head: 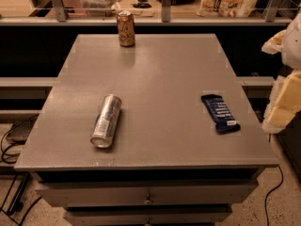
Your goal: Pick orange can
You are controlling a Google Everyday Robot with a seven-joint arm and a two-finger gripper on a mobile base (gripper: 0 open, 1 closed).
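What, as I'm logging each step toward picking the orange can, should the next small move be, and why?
Probably move the gripper left and toward the far edge of the table, to the orange can. The gripper sits at the view's right edge, beside the table, far from the can, which stands upright there. The silver can, on its side, lies nearer but isn't the target.

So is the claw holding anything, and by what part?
Nothing, as far as shows: the claw sits at the right edge, apart from the orange can standing far back on the table.

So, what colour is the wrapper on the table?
Wrapper: dark blue, white print; camera view. Hand at right edge.
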